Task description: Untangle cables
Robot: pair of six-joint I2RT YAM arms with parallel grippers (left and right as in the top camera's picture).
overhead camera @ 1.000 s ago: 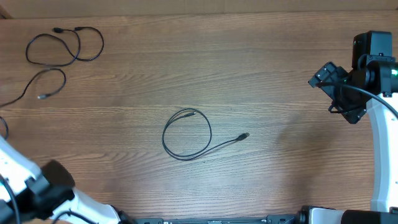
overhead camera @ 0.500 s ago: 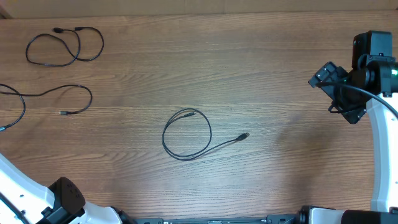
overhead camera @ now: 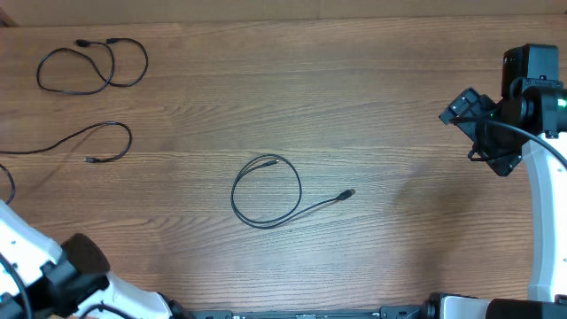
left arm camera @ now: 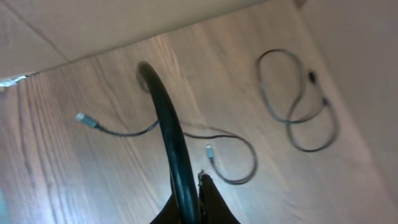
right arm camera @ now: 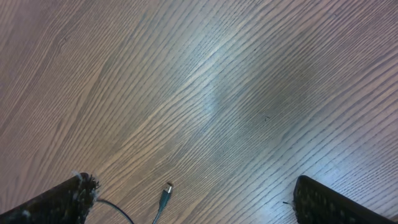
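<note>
Three thin black cables lie apart on the wooden table. One is looped at the far left (overhead camera: 93,66) and shows again in the left wrist view (left arm camera: 298,106). A second cable (overhead camera: 106,142) runs off the left edge, and both its plugs (left arm camera: 208,151) rest on the wood. The third cable (overhead camera: 266,190) forms a ring at the centre, its plug (right arm camera: 166,190) showing far below my right gripper (right arm camera: 193,208). That gripper (overhead camera: 483,133) hovers open and empty at the right. My left gripper (left arm camera: 198,186) is shut, with the second cable held in it.
The held part of the second cable curves up from the left fingers across the wrist view and hides a short stretch of the rest. The left arm (overhead camera: 75,261) fills the near left corner. A beige wall (left arm camera: 124,18) borders the table.
The second cable has spread out to the right and toward the front, and its left stretch has shifted. The left arm has moved about the near left corner. The right arm is still.
</note>
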